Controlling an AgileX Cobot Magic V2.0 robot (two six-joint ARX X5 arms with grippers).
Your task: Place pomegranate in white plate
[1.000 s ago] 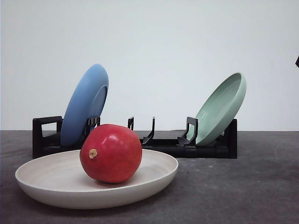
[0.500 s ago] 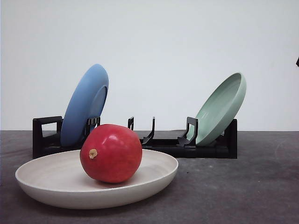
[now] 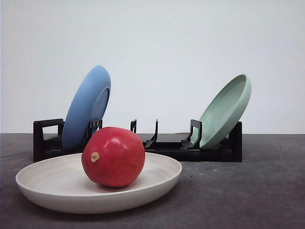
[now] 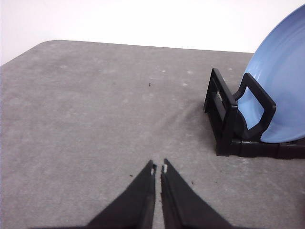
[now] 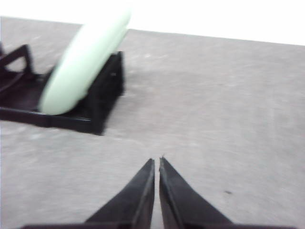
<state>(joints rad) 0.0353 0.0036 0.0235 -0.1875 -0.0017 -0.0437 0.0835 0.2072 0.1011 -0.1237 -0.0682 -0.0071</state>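
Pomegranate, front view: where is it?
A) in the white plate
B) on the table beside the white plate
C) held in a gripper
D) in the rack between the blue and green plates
A: the pomegranate rests inside the white plate, its brown crown turned toward the camera; both grippers, left and right, are shut on nothing over bare table.

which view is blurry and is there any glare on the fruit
Right wrist view: soft and smeared, the mint green plate and rack edges fuzzy. Left wrist view: sharp, table speckles crisp. Front view: sharp, even light, with only a faint sheen on the pomegranate and a soft shadow in the white plate.
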